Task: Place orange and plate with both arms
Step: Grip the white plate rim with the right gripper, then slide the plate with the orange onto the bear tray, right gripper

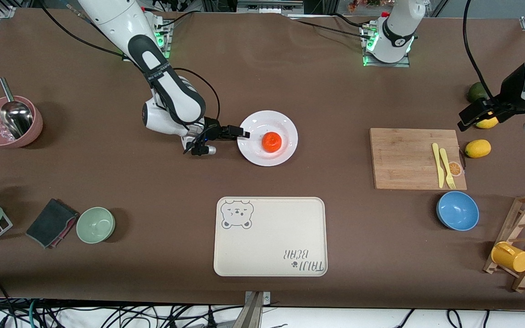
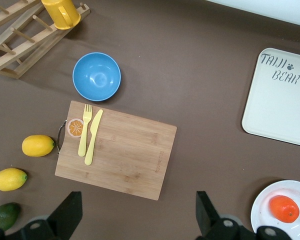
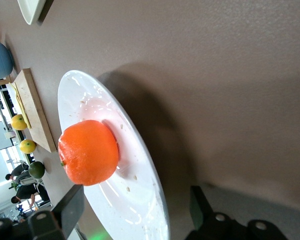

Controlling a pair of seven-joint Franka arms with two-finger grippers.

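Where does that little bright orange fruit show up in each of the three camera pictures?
Front view: the small round orange fruit sits on the round white glossy plate, mid-table.
Left wrist view: low corner, on the same plate.
Right wrist view: large, mid-picture, on the plate.
Shared landmark: the bamboo cutting board.

Brown table (image 1: 326,91) with tangled cables (image 1: 107,314) below its edge.

"TAIJI BEAR" on the cream bear-print tray (image 1: 269,237).
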